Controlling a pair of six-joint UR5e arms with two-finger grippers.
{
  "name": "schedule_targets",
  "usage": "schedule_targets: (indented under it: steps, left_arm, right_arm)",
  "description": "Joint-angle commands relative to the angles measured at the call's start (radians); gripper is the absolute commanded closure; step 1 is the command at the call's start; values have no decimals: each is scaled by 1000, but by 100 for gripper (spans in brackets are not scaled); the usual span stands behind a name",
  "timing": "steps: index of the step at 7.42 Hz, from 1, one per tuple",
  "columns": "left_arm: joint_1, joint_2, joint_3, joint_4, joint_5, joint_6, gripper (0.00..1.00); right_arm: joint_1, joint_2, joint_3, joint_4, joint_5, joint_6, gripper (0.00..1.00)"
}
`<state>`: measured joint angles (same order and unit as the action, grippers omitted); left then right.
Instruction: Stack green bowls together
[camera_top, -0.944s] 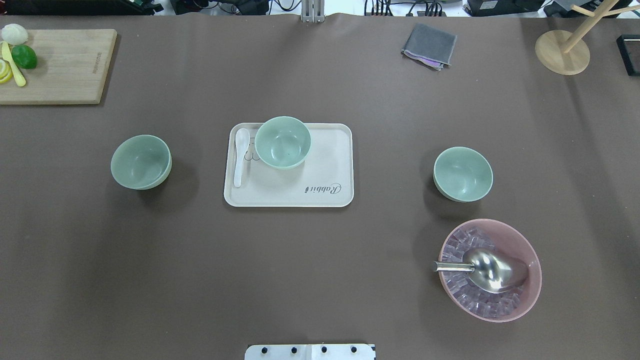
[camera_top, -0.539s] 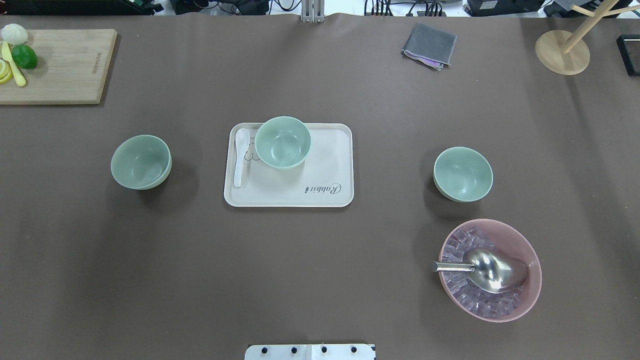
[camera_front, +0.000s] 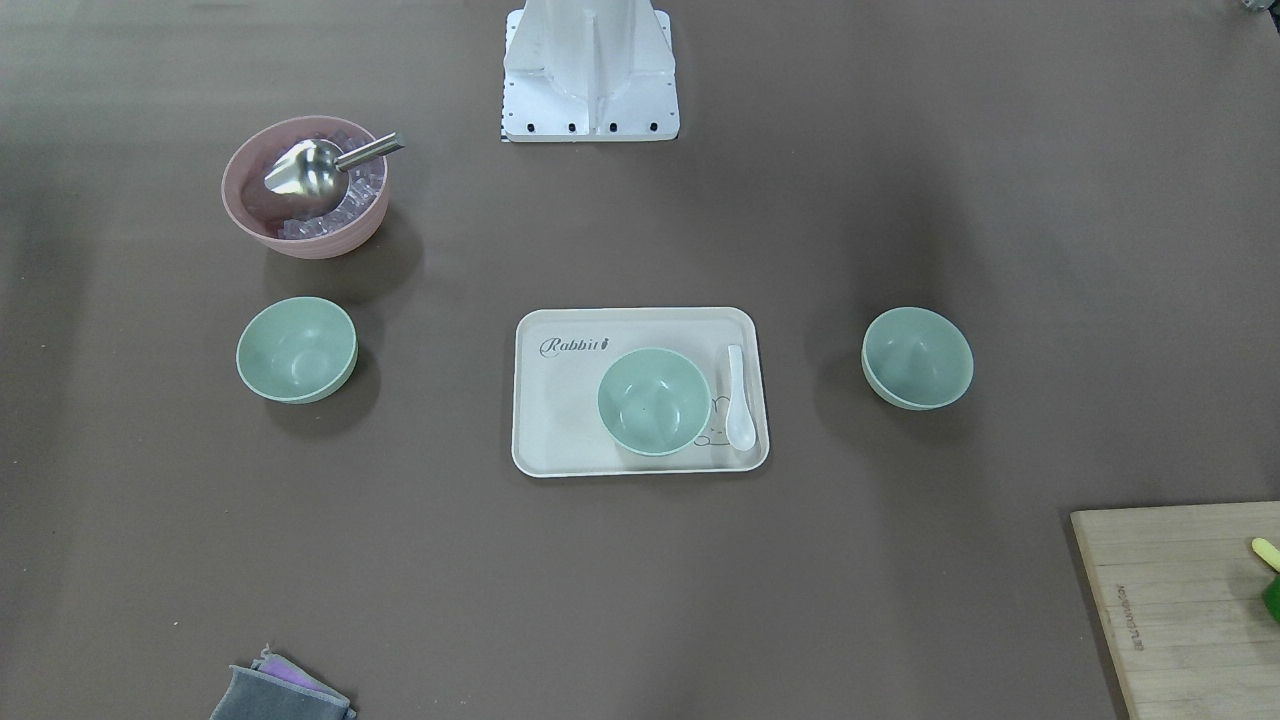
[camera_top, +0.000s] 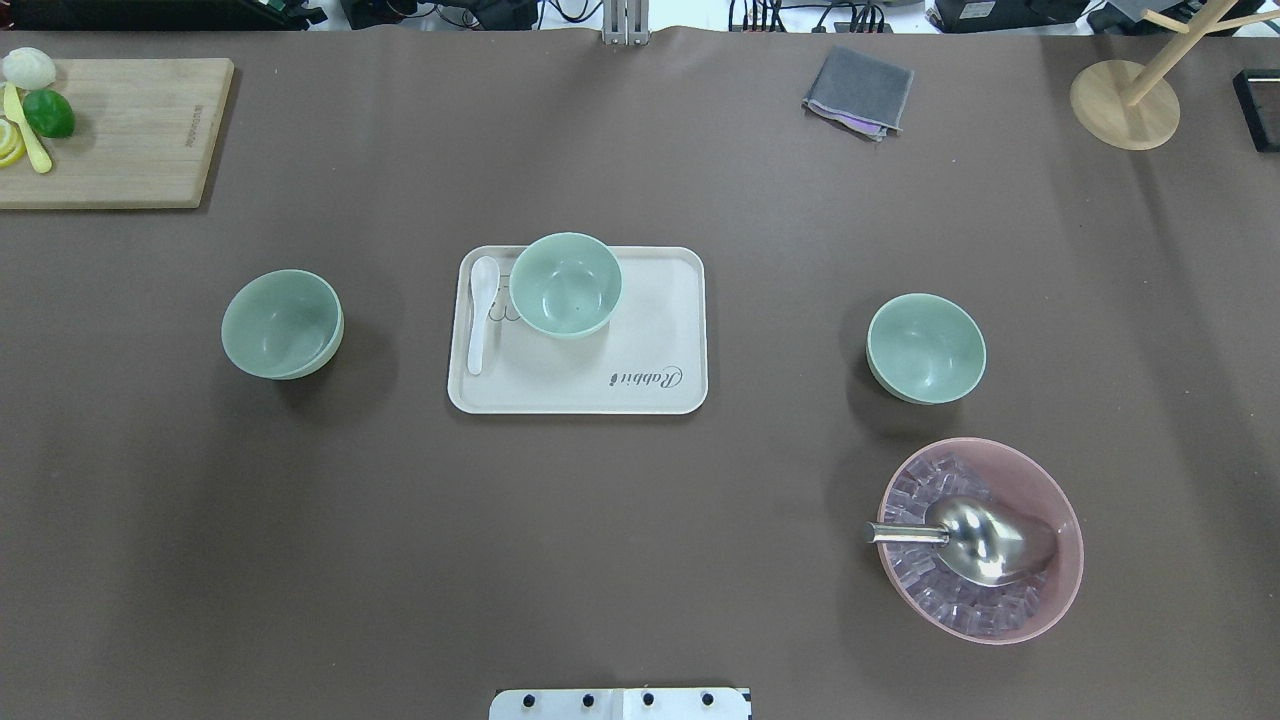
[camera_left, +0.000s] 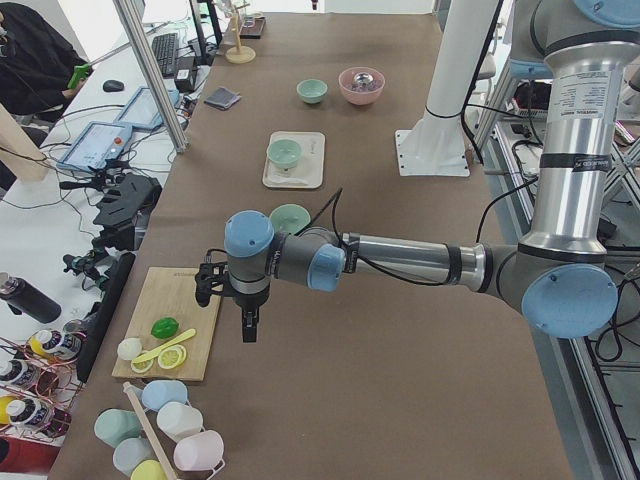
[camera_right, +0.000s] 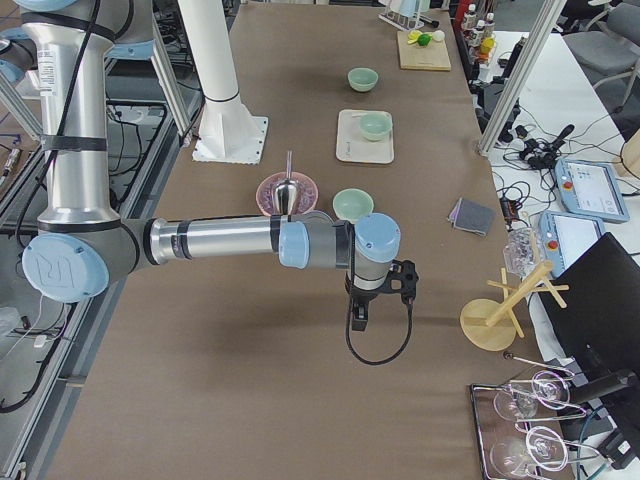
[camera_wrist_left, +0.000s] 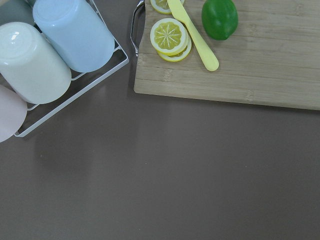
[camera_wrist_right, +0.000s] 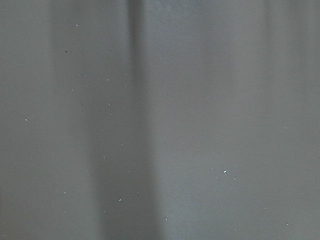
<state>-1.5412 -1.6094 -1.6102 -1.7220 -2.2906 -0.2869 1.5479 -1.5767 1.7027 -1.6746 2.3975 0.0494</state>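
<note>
Left claw (camera_left: 247, 333), right claw (camera_right: 357, 321) near table (camera_top: 640, 560) ends, width cannot tell; green bowls (camera_top: 282, 324) well apart.

silver arms (camera_left: 400, 258), pale blue joint caps (camera_left: 248, 235), black cables (camera_right: 385, 355).

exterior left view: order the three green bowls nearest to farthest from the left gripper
From the left gripper:
1. left green bowl, near end
2. tray green bowl, mid-table on the tray
3. right green bowl, far end by the pink bowl
</note>
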Motion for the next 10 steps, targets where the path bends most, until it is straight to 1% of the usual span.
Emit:
schedule_targets:
  steps: [1,4,5,7,9,10]
  left_arm:
    - [0,0,4,1,0,2,2]
    - [1,0,7,1,-1,3,2]
    - [1,-7,36,1,2,2,2]
    - [1,0,32,1,0,5,2]
    - [7,-9,-31,1,-10,-11,2]
    - [35,-12,-43,1,-7,-14,2]
  right_arm:
    - [0,9,3,-1,0,1,0]
    - [0,9,6,-1,3,1,0]
    - [0,9,9,1,6,0,0]
    - [0,10,8,1,5,0,0]
    - [-3,24,24,-1,-1,-9,0]
    - [-41,30,41,1,0,0,0]
